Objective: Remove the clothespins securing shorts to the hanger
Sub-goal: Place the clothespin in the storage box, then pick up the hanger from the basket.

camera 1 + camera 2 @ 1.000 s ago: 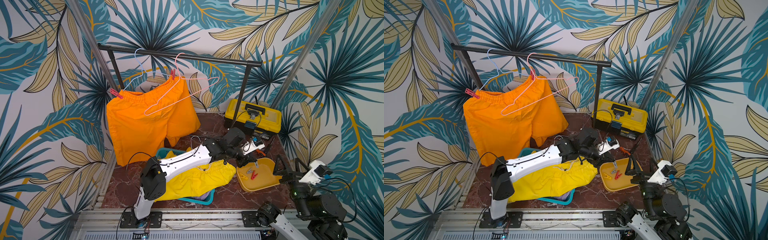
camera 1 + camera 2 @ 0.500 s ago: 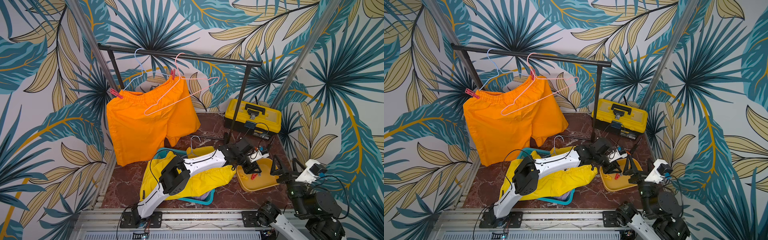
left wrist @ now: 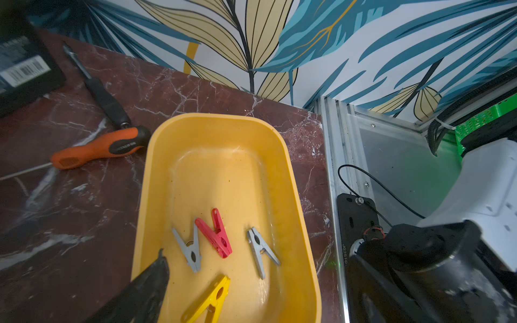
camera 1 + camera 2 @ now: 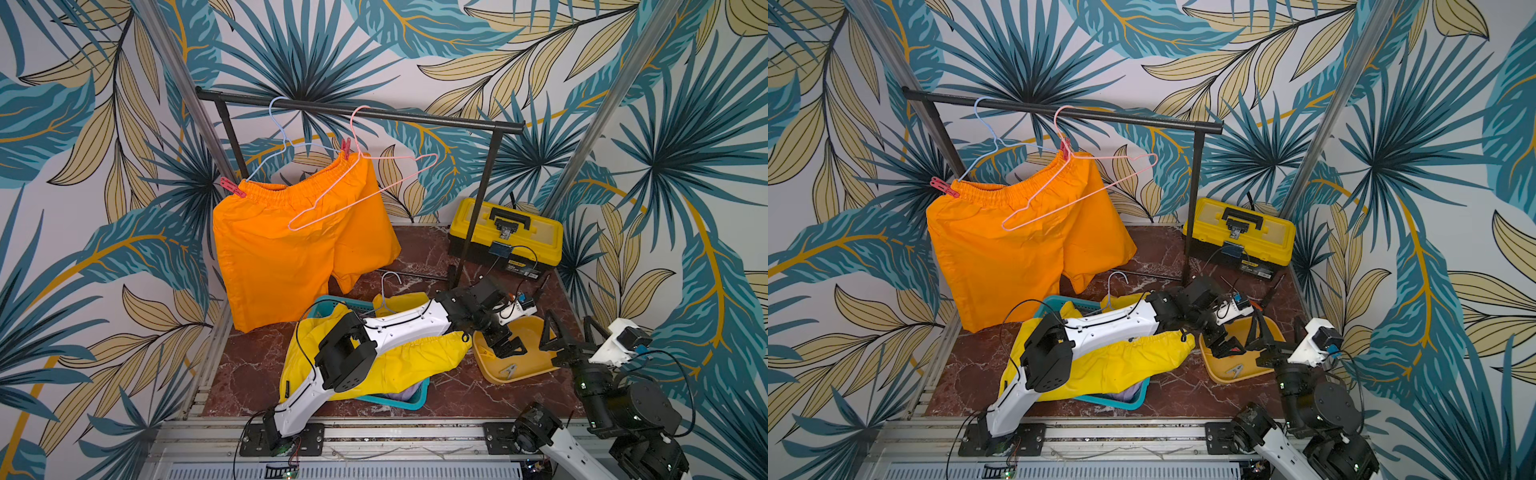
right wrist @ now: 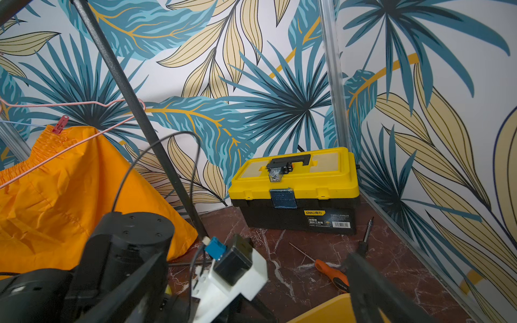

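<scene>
**Left wrist view: pin let go into the tray**

On the rail (image 4: 415, 116), two pink clothespins (image 4: 228, 188) still clamp the orange shorts (image 4: 291, 249), so those remain for you. The yellow shorts (image 4: 395, 361) lie freed over the basket (image 4: 411, 405). Your left gripper (image 4: 505, 347) has swung over the yellow tray (image 3: 212, 117) and sprung apart, with four loose clothespins (image 3: 215, 235) below. The right gripper (image 4: 569, 336) waits, spread wide.

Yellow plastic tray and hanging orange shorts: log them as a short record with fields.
container: yellow plastic tray on the marbled tabletop
in tray: red plastic clothespin, yellow clothespin, two grey clothespins
hanging: orange fabric shorts on pale blue wire hanger, on black metal rail
pins on shorts: two pink-red clothespins, one at each waistband end
left gripper: open, above the tray
right gripper: open, empty, beside the tray
</scene>
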